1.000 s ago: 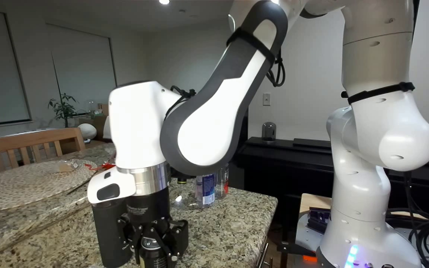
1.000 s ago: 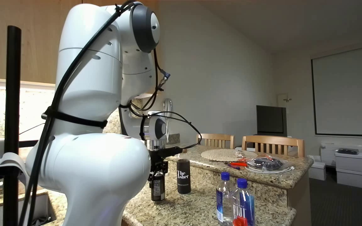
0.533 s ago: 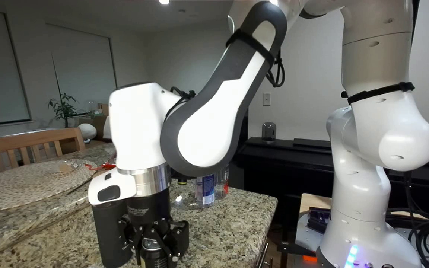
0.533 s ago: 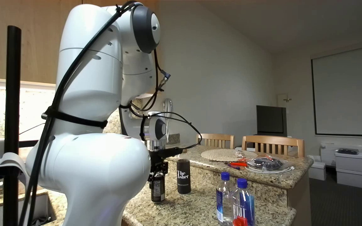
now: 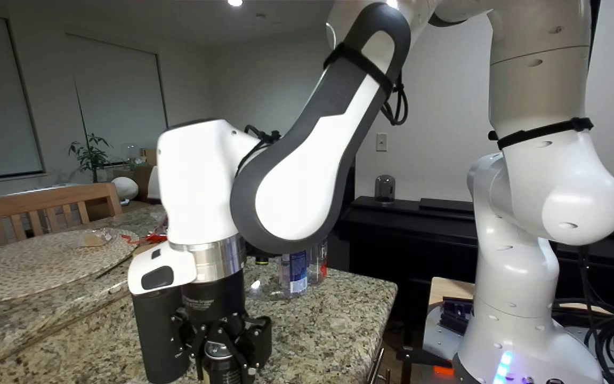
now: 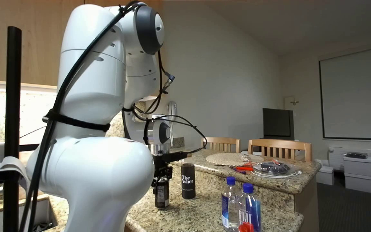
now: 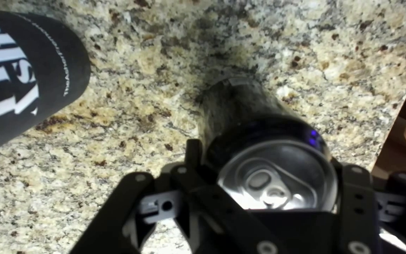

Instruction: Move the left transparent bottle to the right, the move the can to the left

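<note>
Grip: in the wrist view I have the end effector (image 7: 266, 162) drawn in to the width of the can (image 7: 270, 150), around its upper part, and I take that as a hold.
Black bottle (image 7: 30, 77): my landmark, near the can, with speckled worktop (image 7: 143, 95) showing between them.
Can: in an exterior view it is upright, near the black bottle but apart from it; its base meets the worktop.
Rear clear bottle (image 6: 230, 204): there too, upright, well apart from the black bottle.
Front clear bottle (image 6: 250, 206): overlaps the rear clear bottle; whether they touch I cannot tell.
Arm (image 5: 296, 192): in an exterior view it partly hides both, well beyond the black bottle; the can's top shows within the end effector.
Bottle move: I judge it done, my grip being on the can; which is the left transparent bottle I cannot tell.
Can move: I judge it unfinished; only releasing remains.
</note>
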